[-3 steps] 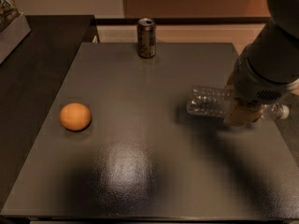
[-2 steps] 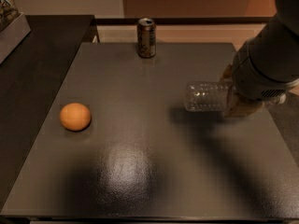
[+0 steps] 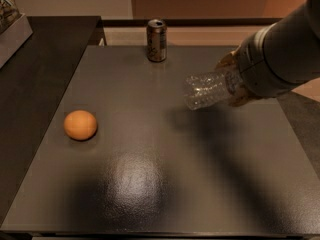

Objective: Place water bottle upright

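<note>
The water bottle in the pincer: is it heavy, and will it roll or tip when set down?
Probably light: the water bottle looks clear and empty. Its ribbed wall may dent under the pincer, which holds it sideways above the right side of the table. Being round, it would likely roll if laid down.

I can read no text on the can [image 3: 156, 40] or water bottle [image 3: 206, 90]. The gripper [image 3: 230, 82] clasps the bottle, right of centre.
</note>
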`<state>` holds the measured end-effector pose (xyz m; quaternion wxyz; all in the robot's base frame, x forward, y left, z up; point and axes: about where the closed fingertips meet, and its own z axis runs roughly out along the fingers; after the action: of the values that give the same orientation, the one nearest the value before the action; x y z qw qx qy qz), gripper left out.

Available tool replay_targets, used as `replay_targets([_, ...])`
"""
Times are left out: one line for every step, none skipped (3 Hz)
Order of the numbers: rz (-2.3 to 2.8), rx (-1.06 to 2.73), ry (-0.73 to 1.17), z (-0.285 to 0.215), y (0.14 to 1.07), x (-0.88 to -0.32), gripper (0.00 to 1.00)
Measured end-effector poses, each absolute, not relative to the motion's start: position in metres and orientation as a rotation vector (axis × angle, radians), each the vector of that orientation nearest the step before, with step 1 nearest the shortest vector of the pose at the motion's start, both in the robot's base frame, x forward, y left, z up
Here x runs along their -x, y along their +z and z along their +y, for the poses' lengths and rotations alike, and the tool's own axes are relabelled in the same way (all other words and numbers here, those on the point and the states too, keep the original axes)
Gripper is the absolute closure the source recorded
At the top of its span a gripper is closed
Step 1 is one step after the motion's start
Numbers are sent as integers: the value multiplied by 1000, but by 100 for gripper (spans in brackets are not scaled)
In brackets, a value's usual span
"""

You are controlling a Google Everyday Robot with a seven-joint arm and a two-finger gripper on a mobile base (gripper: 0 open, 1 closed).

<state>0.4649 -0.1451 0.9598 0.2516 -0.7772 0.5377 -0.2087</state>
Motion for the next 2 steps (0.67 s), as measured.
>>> replay_targets([1351, 2169, -618, -140, 967, -469, 100])
replay_targets([1351, 2170, -618, -140, 967, -468, 100])
